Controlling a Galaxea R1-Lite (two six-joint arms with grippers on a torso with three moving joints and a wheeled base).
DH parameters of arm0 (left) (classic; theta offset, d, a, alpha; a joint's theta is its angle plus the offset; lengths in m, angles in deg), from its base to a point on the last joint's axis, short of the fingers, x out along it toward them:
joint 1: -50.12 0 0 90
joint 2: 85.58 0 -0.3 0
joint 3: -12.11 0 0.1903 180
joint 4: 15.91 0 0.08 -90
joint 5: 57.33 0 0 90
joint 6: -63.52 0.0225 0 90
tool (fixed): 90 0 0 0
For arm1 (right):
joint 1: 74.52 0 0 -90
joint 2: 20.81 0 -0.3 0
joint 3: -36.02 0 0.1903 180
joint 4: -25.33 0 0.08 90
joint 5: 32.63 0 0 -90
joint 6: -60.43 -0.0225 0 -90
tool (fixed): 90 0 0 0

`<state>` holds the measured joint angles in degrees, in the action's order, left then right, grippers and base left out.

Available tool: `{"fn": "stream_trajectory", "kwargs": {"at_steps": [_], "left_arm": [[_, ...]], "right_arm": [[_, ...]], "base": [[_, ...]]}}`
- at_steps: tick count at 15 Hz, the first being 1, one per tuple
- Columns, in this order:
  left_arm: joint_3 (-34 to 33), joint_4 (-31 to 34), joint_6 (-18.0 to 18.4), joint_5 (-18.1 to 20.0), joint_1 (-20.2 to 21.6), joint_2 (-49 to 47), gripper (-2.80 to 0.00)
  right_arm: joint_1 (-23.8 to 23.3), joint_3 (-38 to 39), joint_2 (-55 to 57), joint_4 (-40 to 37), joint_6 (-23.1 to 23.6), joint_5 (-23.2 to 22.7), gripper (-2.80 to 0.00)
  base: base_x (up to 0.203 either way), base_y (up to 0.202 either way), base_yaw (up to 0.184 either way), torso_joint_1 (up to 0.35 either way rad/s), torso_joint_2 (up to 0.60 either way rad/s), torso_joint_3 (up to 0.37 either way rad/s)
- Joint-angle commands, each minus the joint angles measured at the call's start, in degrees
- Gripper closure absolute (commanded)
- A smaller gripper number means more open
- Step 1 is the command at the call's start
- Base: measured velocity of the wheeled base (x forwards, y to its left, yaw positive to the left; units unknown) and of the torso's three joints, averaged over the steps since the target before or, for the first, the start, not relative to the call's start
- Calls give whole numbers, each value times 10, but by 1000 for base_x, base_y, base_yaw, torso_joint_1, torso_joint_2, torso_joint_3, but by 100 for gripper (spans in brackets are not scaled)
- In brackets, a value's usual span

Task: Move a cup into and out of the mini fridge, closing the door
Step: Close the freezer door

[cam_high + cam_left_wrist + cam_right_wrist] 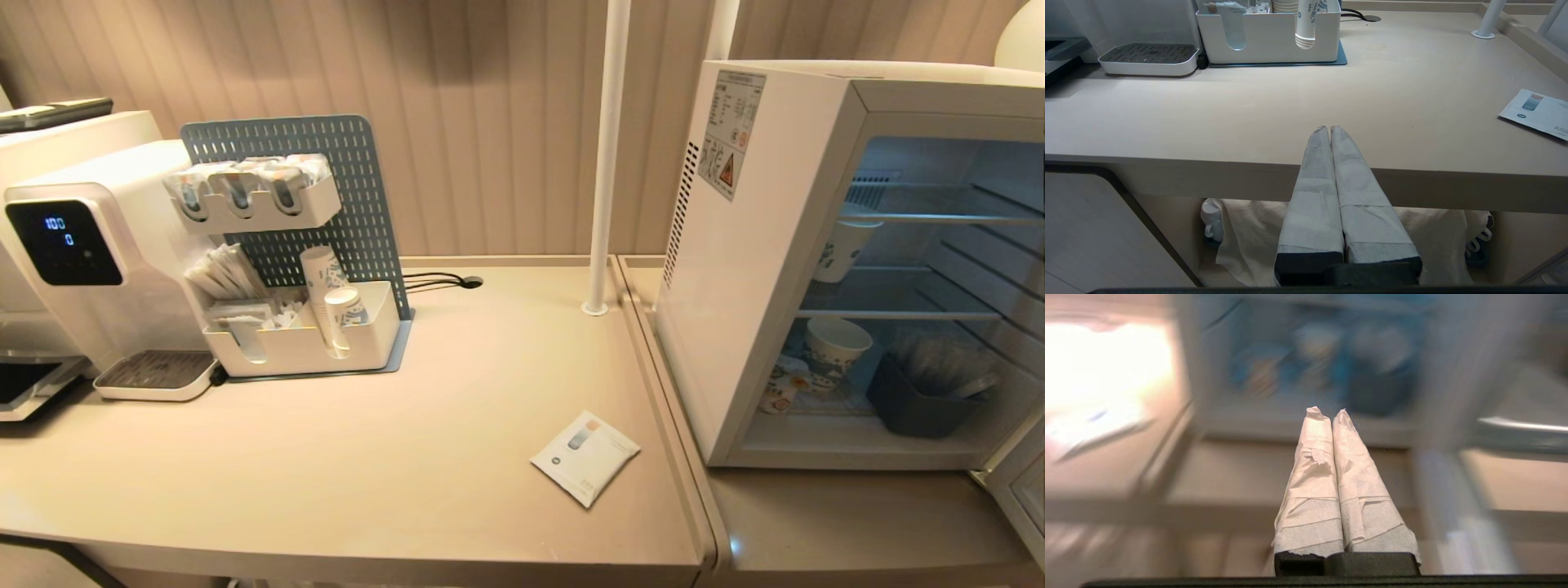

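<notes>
A smooth beige counter (392, 457) runs below ribbed tan wall panelling. From the left stand a glossy white dispenser (90, 261), a perforated grey organiser (326, 245) and a flat sachet (584, 456). At right the boxy mini fridge (735, 269) stands open, the cup (782, 390) on its floor. The left gripper (1329, 128) and the right gripper (1326, 411), tape-wrapped, are pressed closed and empty.

head overlooks counter (367, 457), wrists low

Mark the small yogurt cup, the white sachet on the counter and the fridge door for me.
cup (782, 394), head view, its orange-labelled side on the fridge floor.
white sachet (585, 457), head view, middle of its face.
door (1020, 490), head view, frame of the open panel.
</notes>
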<state>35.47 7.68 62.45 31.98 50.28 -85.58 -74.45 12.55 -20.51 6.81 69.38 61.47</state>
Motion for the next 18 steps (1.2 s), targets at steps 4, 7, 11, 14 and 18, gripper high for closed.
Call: {"fn": "stream_trajectory", "kwargs": {"at_steps": [4, 7, 11, 14, 18], "left_arm": [[-1, 0, 0, 0, 0, 0, 0], [-1, 0, 0, 0, 0, 0, 0], [-1, 0, 1, 0, 0, 0, 0], [-1, 0, 0, 1, 0, 0, 0], [-1, 0, 0, 0, 0, 0, 0]], "right_arm": [[0, -13, -4, -74, -2, -59, 0], [1, -11, -4, -69, 1, -59, 0], [1, -22, 1, -121, -16, -59, 0], [1, -24, -3, -123, -34, -55, 0], [1, -24, -3, -122, -39, -53, 0]], "base": [[0, 0, 0, 0, 0, 0], [0, 0, 0, 0, 0, 0], [0, 0, 0, 0, 0, 0], [0, 0, 0, 0, 0, 0], [0, 0, 0, 0, 0, 0]]}}
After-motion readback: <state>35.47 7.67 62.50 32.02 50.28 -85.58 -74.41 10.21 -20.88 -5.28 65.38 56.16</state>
